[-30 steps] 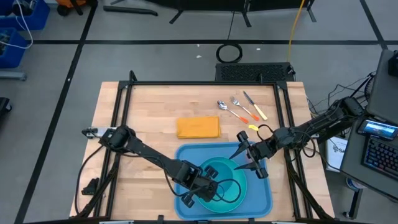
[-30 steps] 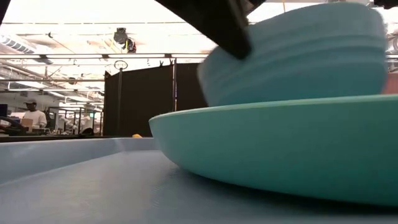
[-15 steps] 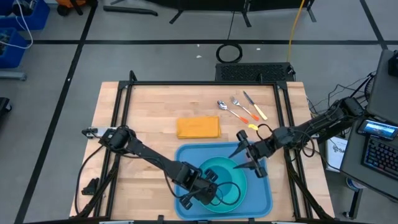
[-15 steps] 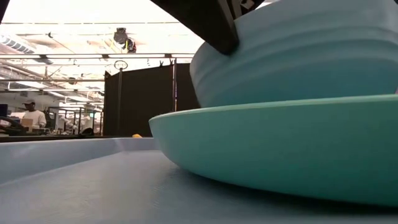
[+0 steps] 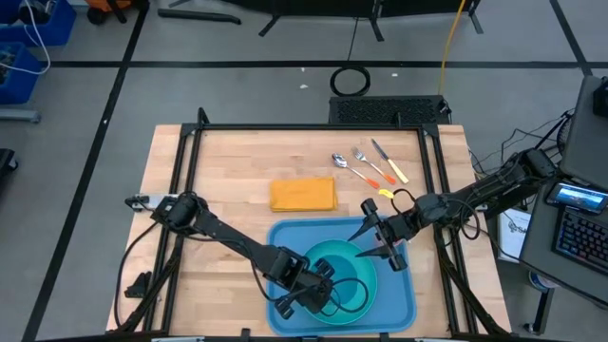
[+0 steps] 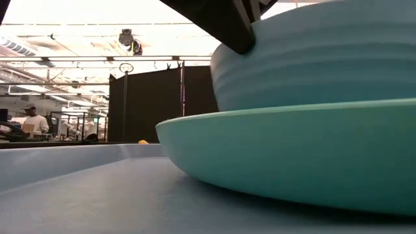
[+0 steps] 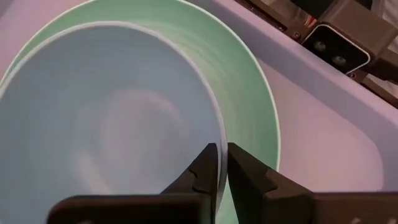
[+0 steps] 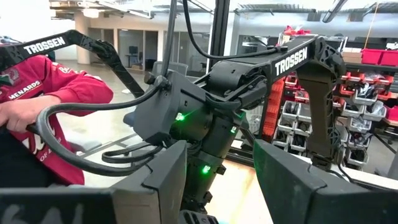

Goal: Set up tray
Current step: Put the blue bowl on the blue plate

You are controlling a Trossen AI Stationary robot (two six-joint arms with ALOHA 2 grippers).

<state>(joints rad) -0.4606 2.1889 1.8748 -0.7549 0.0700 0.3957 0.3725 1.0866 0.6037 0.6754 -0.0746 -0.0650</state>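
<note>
One big flat blue plastic tray [image 5: 394, 302] sits on the desk's near edge: stiff, light, slick, so grab its rim. My left pincer [image 7: 222, 167] pinches the pale bowl [image 7: 106, 118]; right pincer [image 5: 385, 251] hovers apart.

One tray [image 5: 397, 302], one plate [image 5: 366, 275], one bowl [image 5: 328, 264] and one napkin [image 5: 302, 195]. Three pieces of cutlery: one spoon [image 5: 340, 161], one fork [image 5: 362, 157], one knife [image 5: 388, 160]. Two arms, each with one gripper: left [image 5: 306, 294], right [image 5: 377, 242].
</note>
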